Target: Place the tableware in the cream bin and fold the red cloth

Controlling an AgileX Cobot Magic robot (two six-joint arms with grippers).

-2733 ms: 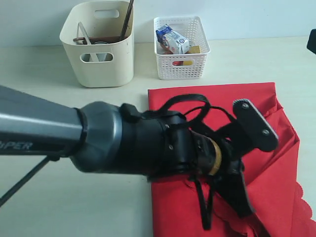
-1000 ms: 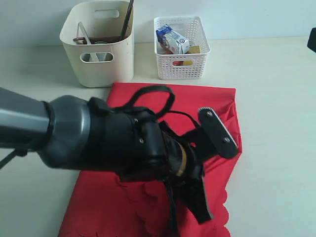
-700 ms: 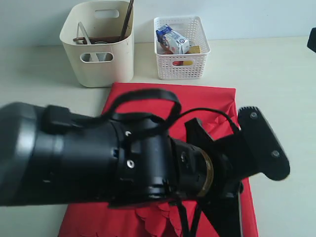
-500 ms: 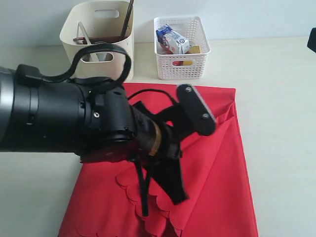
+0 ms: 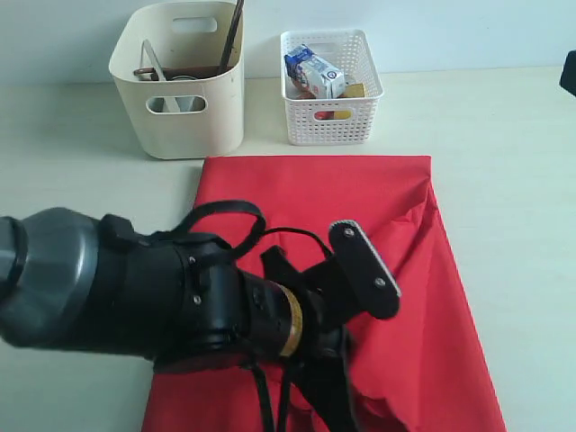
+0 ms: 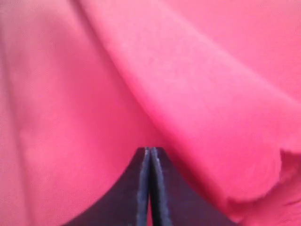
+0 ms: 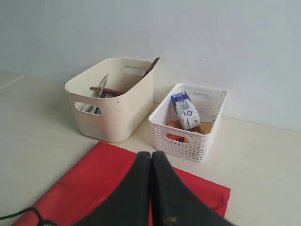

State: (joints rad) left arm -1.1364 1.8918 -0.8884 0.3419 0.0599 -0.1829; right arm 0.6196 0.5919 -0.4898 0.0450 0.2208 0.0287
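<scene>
Cream bin [image 5: 180, 117] leftmost, tableware [image 5: 232, 34] already inside, handles poking above rim. White basket [image 5: 330, 117] just right of bin, carton [image 5: 315, 72] in it. Red cloth [image 5: 360, 207] spread flat in front of bin, offset right. Soft, light, limp, likely drags and bunches easily. Best taken at corner or hem. Left gripper [image 6: 149, 150] clenched, empty, fabric ridge beyond tips. Right gripper [image 7: 151, 154] clenched, empty, above cloth.

The exterior camera looks steeply down across the worktop [image 5: 81, 162], with the cream bin [image 5: 180, 99] at 11 o'clock. The left wrist camera sits right against the red cloth [image 6: 70, 94]. The right wrist camera, higher, faces that bin and the cloth's far edge.
</scene>
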